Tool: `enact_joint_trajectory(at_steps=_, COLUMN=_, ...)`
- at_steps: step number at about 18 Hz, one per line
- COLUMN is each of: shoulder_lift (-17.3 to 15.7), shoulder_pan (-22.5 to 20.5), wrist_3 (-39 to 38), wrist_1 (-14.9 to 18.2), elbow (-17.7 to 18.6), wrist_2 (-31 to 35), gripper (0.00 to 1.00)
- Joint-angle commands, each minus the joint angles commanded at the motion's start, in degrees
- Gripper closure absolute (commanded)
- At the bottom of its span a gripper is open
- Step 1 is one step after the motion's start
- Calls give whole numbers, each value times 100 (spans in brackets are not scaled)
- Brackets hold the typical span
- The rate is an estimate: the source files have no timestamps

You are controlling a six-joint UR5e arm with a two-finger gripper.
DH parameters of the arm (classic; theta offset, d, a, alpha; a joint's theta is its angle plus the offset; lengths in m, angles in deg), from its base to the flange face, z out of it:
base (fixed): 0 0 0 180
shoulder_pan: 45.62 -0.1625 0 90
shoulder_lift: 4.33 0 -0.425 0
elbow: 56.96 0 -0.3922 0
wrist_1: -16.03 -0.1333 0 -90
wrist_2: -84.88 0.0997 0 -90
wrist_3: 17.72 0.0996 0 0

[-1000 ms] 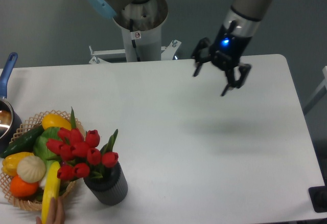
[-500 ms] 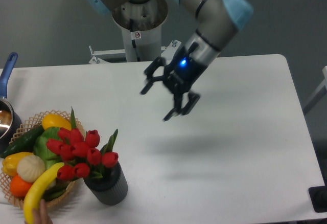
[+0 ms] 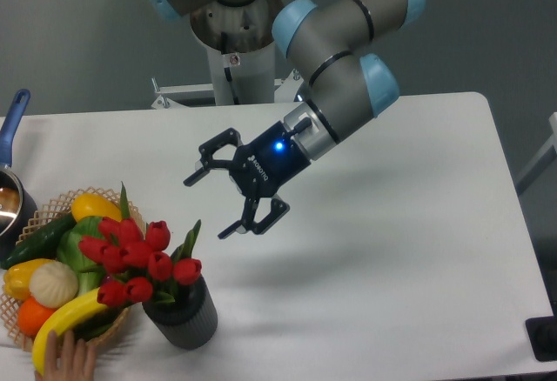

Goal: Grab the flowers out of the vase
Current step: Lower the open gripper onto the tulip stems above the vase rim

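Note:
The flowers, a bunch of red tulip buds with green leaves, stand in the vase, a short dark ribbed cylinder near the table's front left. My gripper hangs above the table, up and to the right of the flowers. Its fingers are spread wide and hold nothing. It is apart from the flowers by about a hand's width.
A wicker basket with vegetables and fruit sits left of the vase. A human hand at the bottom left holds a yellow banana over the basket. A pot with a blue handle is at the far left edge.
My gripper has swept from the table's back right across to the left toward the flowers. The hand has shifted the banana lower over the basket.

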Motion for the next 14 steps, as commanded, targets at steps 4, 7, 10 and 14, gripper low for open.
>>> enact_joint_trajectory(at_steps=4, shoulder_lift=386, shoulder_pan=158, wrist_3=-35, wrist_1=-685, elbow=-88, wrist_2=-106, gripper=0)
enact_joint_trajectory(at_steps=7, shoulder_lift=510, shoulder_pan=238, wrist_3=-44, wrist_1=-854, elbow=-149, wrist_2=-106, gripper=0)
enact_joint_trajectory(at_steps=10, shoulder_lift=633, shoulder_pan=308, wrist_3=-44, wrist_1=-854, elbow=-289, wrist_2=-106, gripper=0)
enact_joint_trajectory(at_steps=14, shoulder_lift=791, shoulder_pan=414, wrist_3=-193, wrist_1=-871, elbow=-474, wrist_2=-106, gripper=0)
